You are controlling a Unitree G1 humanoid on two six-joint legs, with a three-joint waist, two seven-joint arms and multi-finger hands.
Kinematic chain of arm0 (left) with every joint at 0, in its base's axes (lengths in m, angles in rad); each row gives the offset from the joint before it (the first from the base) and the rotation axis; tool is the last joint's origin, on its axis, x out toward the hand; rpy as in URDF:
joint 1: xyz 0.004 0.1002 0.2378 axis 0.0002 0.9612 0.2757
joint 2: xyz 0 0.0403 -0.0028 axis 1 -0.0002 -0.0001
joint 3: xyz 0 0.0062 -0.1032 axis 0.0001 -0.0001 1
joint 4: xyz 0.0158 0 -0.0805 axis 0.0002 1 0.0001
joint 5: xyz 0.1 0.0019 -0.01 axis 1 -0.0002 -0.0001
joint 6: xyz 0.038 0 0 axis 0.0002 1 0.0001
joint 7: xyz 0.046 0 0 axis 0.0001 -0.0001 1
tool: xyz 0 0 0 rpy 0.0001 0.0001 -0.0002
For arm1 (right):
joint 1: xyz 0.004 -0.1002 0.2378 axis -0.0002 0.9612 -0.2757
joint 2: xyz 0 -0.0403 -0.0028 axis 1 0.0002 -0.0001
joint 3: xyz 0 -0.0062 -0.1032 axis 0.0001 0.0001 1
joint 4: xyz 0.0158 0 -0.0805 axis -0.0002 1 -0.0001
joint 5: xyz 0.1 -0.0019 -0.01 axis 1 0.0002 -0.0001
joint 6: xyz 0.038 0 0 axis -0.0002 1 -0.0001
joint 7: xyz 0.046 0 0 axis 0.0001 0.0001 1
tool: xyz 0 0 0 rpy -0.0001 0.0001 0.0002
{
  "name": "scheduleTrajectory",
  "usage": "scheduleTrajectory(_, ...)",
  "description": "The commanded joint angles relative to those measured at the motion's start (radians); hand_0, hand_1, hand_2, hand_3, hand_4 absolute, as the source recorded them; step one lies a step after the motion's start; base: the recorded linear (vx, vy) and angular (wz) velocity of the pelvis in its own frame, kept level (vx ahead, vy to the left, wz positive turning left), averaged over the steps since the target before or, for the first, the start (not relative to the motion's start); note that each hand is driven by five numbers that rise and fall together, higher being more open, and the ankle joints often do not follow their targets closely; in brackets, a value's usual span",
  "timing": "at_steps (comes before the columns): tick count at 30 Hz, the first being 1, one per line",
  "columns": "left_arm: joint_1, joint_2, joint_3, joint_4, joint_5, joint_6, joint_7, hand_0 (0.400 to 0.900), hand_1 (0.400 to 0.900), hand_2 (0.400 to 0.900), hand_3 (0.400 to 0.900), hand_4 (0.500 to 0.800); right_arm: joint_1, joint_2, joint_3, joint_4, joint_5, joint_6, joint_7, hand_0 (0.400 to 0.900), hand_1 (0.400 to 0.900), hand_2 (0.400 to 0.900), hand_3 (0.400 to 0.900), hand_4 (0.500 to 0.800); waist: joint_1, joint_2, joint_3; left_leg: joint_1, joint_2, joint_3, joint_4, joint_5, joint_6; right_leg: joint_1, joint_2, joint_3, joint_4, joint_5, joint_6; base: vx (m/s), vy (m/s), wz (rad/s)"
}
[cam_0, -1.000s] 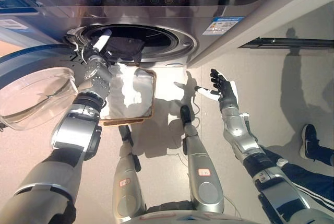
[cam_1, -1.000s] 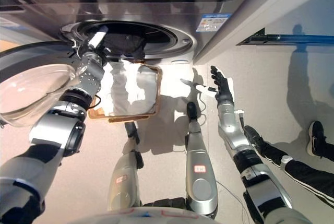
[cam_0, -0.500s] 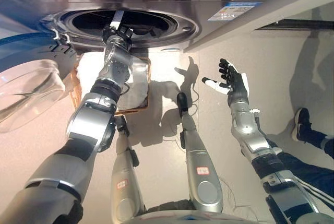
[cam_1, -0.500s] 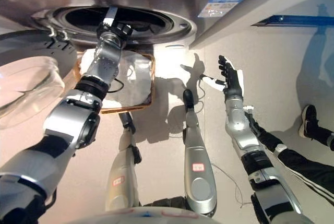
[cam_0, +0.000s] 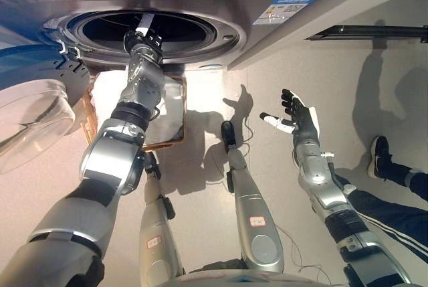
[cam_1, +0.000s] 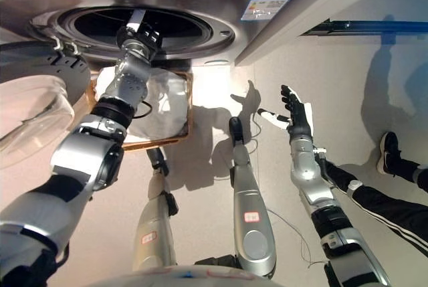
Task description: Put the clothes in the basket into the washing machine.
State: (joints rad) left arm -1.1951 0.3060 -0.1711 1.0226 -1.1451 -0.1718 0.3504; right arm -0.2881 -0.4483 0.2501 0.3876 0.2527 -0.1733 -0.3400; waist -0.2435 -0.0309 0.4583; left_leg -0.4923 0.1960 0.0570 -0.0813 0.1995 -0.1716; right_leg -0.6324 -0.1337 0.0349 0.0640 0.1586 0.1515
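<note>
Pale flooring fills the frame; at upper left the left hand (cam_0: pixel 143 39) reaches the washing machine (cam_0: pixel 221 6) opening, grip unclear, above white clothes (cam_1: pixel 164 100) in the basket (cam_1: pixel 189 103). Right hand (cam_0: pixel 296 118) hangs spread, empty.

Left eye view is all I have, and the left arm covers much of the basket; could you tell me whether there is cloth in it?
Observer: Yes. The right eye view shows a wider stretch of white cloth in the basket, to the right of the arm.
Operator: Thank you. Is there any on the arm's other side?
Observer: Yes, white cloth also shows there, near the open door.
Operator: And is the right robot hand near the person?
Observer: No. The right robot hand is open over bare floor; the person's shoe lies well apart from it, toward the view's right edge.
</note>
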Motion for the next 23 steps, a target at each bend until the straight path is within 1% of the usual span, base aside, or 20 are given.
scheduleTrajectory(1, 0.003, -0.019, -0.043, 0.037, 0.151, -0.022, -0.034, 0.900, 0.900, 0.900, 0.900, 0.800, 0.029, -0.018, -0.007, 0.001, -0.007, -0.066, -0.014, 0.900, 0.900, 0.900, 0.900, 0.800, 0.015, 0.022, -0.125, -0.011, 0.075, -0.043, -0.003, 0.030, -0.039, 0.007, -0.038, 0.043, 0.074, -0.040, 0.076, 0.00, 0.001, 0.09)
scheduleTrajectory(2, 0.034, -0.010, -0.068, 0.046, 0.252, -0.011, -0.032, 0.900, 0.900, 0.900, 0.900, 0.800, 0.017, -0.013, 0.008, 0.019, -0.004, -0.067, -0.005, 0.900, 0.900, 0.900, 0.900, 0.800, 0.023, 0.017, -0.122, 0.009, 0.073, -0.047, 0.012, 0.019, -0.035, 0.025, -0.040, 0.040, 0.084, -0.050, 0.074, 0.00, 0.001, 0.09)
scheduleTrajectory(3, 0.035, -0.009, -0.068, 0.045, 0.252, -0.010, -0.031, 0.900, 0.900, 0.900, 0.900, 0.800, 0.016, -0.013, 0.009, 0.020, -0.004, -0.067, -0.005, 0.900, 0.900, 0.900, 0.900, 0.800, 0.023, 0.016, -0.121, 0.010, 0.073, -0.047, 0.012, 0.018, -0.035, 0.026, -0.041, 0.041, 0.084, -0.050, 0.074, 0.00, 0.002, 0.09)
scheduleTrajectory(5, 0.084, 0.008, -0.093, 0.059, 0.356, 0.002, -0.033, 0.900, 0.900, 0.900, 0.900, 0.800, -0.004, -0.011, 0.021, 0.032, 0.001, -0.073, 0.005, 0.900, 0.900, 0.900, 0.900, 0.800, 0.031, 0.011, -0.119, 0.012, 0.069, -0.053, 0.071, -0.007, -0.028, 0.043, -0.044, 0.046, 0.104, -0.055, 0.070, -0.01, 0.015, 0.08)
scheduleTrajectory(6, 0.112, 0.009, -0.098, 0.051, 0.379, -0.004, -0.032, 0.900, 0.900, 0.900, 0.900, 0.800, -0.012, -0.012, 0.024, 0.036, 0.001, -0.075, 0.008, 0.900, 0.900, 0.900, 0.900, 0.800, 0.034, 0.009, -0.115, 0.014, 0.066, -0.057, 0.102, -0.021, -0.025, 0.053, -0.046, 0.050, 0.116, -0.059, 0.068, 0.01, 0.017, 0.13)
scheduleTrajectory(7, 0.180, 0.011, -0.090, 0.035, 0.404, -0.005, -0.036, 0.900, 0.900, 0.900, 0.900, 0.800, -0.031, -0.011, 0.029, 0.043, 0.000, -0.078, 0.010, 0.900, 0.900, 0.900, 0.900, 0.800, 0.043, 0.007, -0.106, 0.024, 0.063, -0.065, 0.155, -0.051, -0.020, 0.081, -0.051, 0.051, 0.138, -0.075, 0.063, 0.00, 0.010, 0.09)
scheduleTrajectory(8, 0.180, 0.011, -0.090, 0.035, 0.404, -0.005, -0.036, 0.900, 0.900, 0.900, 0.900, 0.800, -0.031, -0.011, 0.030, 0.043, 0.000, -0.079, 0.010, 0.900, 0.900, 0.900, 0.900, 0.800, 0.043, 0.008, -0.108, 0.019, 0.063, -0.066, 0.155, -0.048, -0.020, 0.079, -0.051, 0.050, 0.135, -0.070, 0.063, 0.00, 0.008, 0.08)
scheduleTrajectory(10, 0.236, 0.004, -0.064, 0.031, 0.388, -0.011, -0.052, 0.900, 0.900, 0.900, 0.900, 0.800, -0.047, -0.004, 0.038, 0.048, 0.000, -0.078, 0.015, 0.900, 0.900, 0.900, 0.900, 0.800, 0.050, 0.009, -0.099, 0.044, 0.063, -0.069, 0.185, -0.068, -0.016, 0.114, -0.056, 0.051, 0.149, -0.082, 0.060, 0.01, 0.009, 0.03)
scheduleTrajectory(11, 0.269, 0.008, -0.051, 0.022, 0.380, -0.014, -0.063, 0.900, 0.900, 0.900, 0.900, 0.800, -0.053, -0.001, 0.041, 0.051, 0.002, -0.078, 0.019, 0.900, 0.900, 0.900, 0.900, 0.800, 0.055, 0.010, -0.096, 0.060, 0.065, -0.070, 0.194, -0.076, -0.013, 0.131, -0.056, 0.051, 0.157, -0.088, 0.060, 0.04, 0.012, 0.04)
scheduleTrajectory(12, 0.336, 0.008, -0.037, -0.006, 0.373, -0.022, -0.082, 0.900, 0.900, 0.900, 0.900, 0.800, -0.057, 0.001, 0.039, 0.053, -0.003, -0.076, 0.026, 0.900, 0.900, 0.900, 0.900, 0.800, 0.065, 0.015, -0.097, 0.093, 0.067, -0.068, 0.202, -0.088, -0.011, 0.165, -0.059, 0.050, 0.160, -0.097, 0.059, 0.04, 0.004, 0.06)
scheduleTrajectory(13, 0.373, 0.009, -0.032, -0.026, 0.378, -0.029, -0.086, 0.900, 0.900, 0.900, 0.900, 0.800, -0.054, 0.003, 0.038, 0.059, -0.006, -0.076, 0.028, 0.900, 0.900, 0.900, 0.900, 0.800, 0.071, 0.018, -0.099, 0.110, 0.068, -0.067, 0.201, -0.090, -0.010, 0.183, -0.060, 0.048, 0.160, -0.100, 0.058, 0.06, 0.000, 0.11)
scheduleTrajectory(14, 0.417, 0.011, -0.032, -0.047, 0.395, -0.034, -0.092, 0.900, 0.900, 0.900, 0.900, 0.800, -0.049, 0.002, 0.033, 0.074, -0.008, -0.075, 0.033, 0.900, 0.900, 0.900, 0.900, 0.800, 0.079, 0.020, -0.099, 0.135, 0.069, -0.066, 0.201, -0.096, -0.009, 0.210, -0.060, 0.044, 0.162, -0.109, 0.057, 0.02, -0.004, 0.07)
scheduleTrajectory(15, 0.417, 0.012, -0.032, -0.047, 0.395, -0.034, -0.092, 0.900, 0.900, 0.900, 0.900, 0.800, -0.050, 0.002, 0.033, 0.074, -0.008, -0.075, 0.033, 0.900, 0.900, 0.900, 0.900, 0.800, 0.079, 0.020, -0.101, 0.133, 0.069, -0.066, 0.199, -0.092, -0.009, 0.209, -0.060, 0.044, 0.159, -0.105, 0.057, 0.04, -0.002, 0.15)
scheduleTrajectory(16, 0.485, 0.012, -0.049, -0.091, 0.441, -0.043, -0.102, 0.900, 0.900, 0.900, 0.900, 0.800, -0.038, -0.003, 0.018, 0.095, -0.010, -0.075, 0.041, 0.900, 0.900, 0.900, 0.900, 0.800, 0.092, 0.027, -0.112, 0.160, 0.070, -0.069, 0.194, -0.094, -0.008, 0.241, -0.061, 0.036, 0.156, -0.114, 0.055, 0.02, 0.000, 0.10)
scheduleTrajectory(17, 0.486, 0.012, -0.050, -0.092, 0.441, -0.043, -0.101, 0.900, 0.900, 0.900, 0.900, 0.800, -0.037, -0.003, 0.018, 0.095, -0.010, -0.075, 0.041, 0.900, 0.900, 0.900, 0.900, 0.800, 0.092, 0.027, -0.111, 0.163, 0.071, -0.069, 0.193, -0.094, -0.008, 0.244, -0.060, 0.035, 0.155, -0.114, 0.054, 0.06, -0.016, 0.28)
scheduleTrajectory(18, 0.551, 0.006, -0.056, -0.122, 0.466, -0.050, -0.110, 0.900, 0.900, 0.900, 0.900, 0.800, -0.029, -0.011, 0.002, 0.128, -0.011, -0.073, 0.046, 0.900, 0.900, 0.900, 0.900, 0.800, 0.106, 0.032, -0.128, 0.188, 0.072, -0.074, 0.188, -0.095, -0.006, 0.283, -0.059, 0.025, 0.150, -0.121, 0.053, 0.06, -0.026, 0.26)
scheduleTrajectory(20, 0.605, -0.006, -0.063, -0.146, 0.474, -0.053, -0.121, 0.900, 0.900, 0.900, 0.900, 0.800, -0.024, -0.013, -0.005, 0.166, -0.015, -0.069, 0.052, 0.900, 0.900, 0.900, 0.900, 0.800, 0.120, 0.035, -0.145, 0.214, 0.076, -0.081, 0.183, -0.098, -0.004, 0.320, -0.058, 0.011, 0.138, -0.123, 0.051, 0.06, -0.031, 0.25)
scheduleTrajectory(22, 0.622, -0.015, -0.067, -0.134, 0.476, -0.051, -0.127, 0.900, 0.900, 0.900, 0.900, 0.800, -0.025, -0.011, 0.000, 0.183, -0.016, -0.066, 0.056, 0.900, 0.900, 0.900, 0.900, 0.800, 0.124, 0.037, -0.154, 0.228, 0.078, -0.082, 0.179, -0.099, -0.004, 0.337, -0.057, 0.006, 0.128, -0.122, 0.050, 0.04, -0.018, 0.09)
scheduleTrajectory(23, 0.668, -0.027, -0.075, -0.159, 0.470, -0.048, -0.144, 0.900, 0.900, 0.900, 0.900, 0.800, -0.031, -0.007, 0.002, 0.213, -0.015, -0.062, 0.062, 0.900, 0.900, 0.900, 0.900, 0.800, 0.135, 0.040, -0.174, 0.250, 0.080, -0.084, 0.175, -0.105, -0.002, 0.369, -0.053, -0.004, 0.105, -0.122, 0.049, 0.03, -0.020, 0.06)
